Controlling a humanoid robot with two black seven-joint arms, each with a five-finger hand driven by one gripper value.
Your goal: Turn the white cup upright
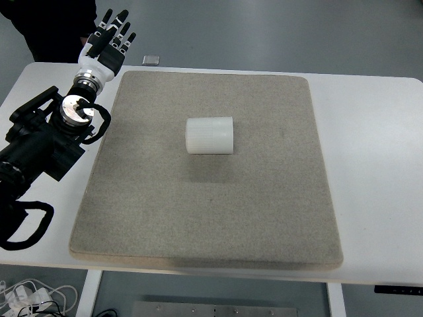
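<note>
1 white cup (209,135) lies sideways, well apart from left hand's (109,41) spread fingers.

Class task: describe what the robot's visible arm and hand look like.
The left arm is black and blocky, with black cable loops and a round silver wrist joint. The left hand has a white palm section and black fingers with white bands.
</note>
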